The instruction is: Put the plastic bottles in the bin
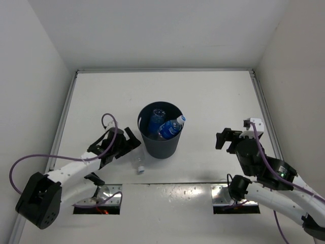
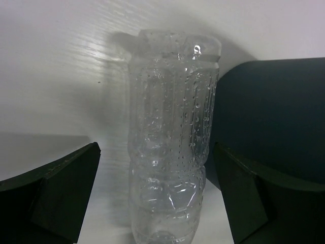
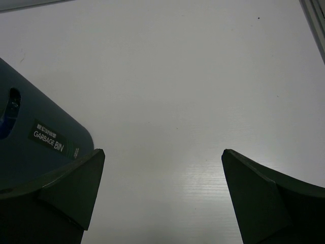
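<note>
The dark grey-blue bin [image 1: 161, 142] stands upright at the table's middle. Two blue-labelled bottles [image 1: 170, 128] lean inside it, one white cap poking over the rim. The unlabelled clear bottle [image 1: 138, 163] lies on the table just left of the bin's base. My left gripper [image 1: 128, 146] is open, and the clear bottle [image 2: 170, 142] lies between its fingers with a gap on each side. The bin [image 2: 274, 117] is close on the right there. My right gripper [image 1: 224, 142] is open and empty, right of the bin [image 3: 35, 147]. The white-and-red-labelled bottle is out of view.
White walls enclose the table on three sides, with metal rails [image 1: 63, 117] along its left and right edges. Two cut-outs [image 1: 99, 201] at the near edge hold the arm bases. A purple cable [image 1: 107, 119] loops above the left wrist.
</note>
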